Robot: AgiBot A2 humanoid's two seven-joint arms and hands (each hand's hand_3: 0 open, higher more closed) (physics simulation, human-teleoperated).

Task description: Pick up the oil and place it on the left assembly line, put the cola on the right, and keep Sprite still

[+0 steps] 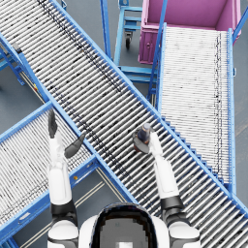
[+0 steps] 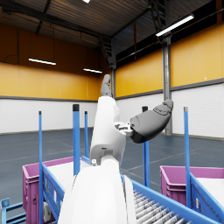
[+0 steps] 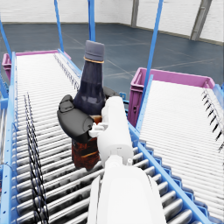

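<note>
The long roller conveyor (image 1: 92, 87) crosses the frame from upper left to lower right. The right assembly line (image 1: 193, 92) climbs the upper right to a pink bin (image 1: 227, 19), and the left assembly line (image 1: 22, 155) lies at lower left. Just right of centre a dark bottle (image 1: 144, 131), by its look the cola, stands upright. The right hand (image 1: 140, 145) has its fingers (image 3: 72, 118) wrapped round the bottle's body, probably for carrying rightward. The left hand (image 1: 52, 127) is raised at centre left, spread and empty, clear of that path.

A purple bin (image 1: 148, 46) stands on grey floor (image 1: 14, 106), with yellow warehouse walls (image 2: 43, 83) beyond.
</note>
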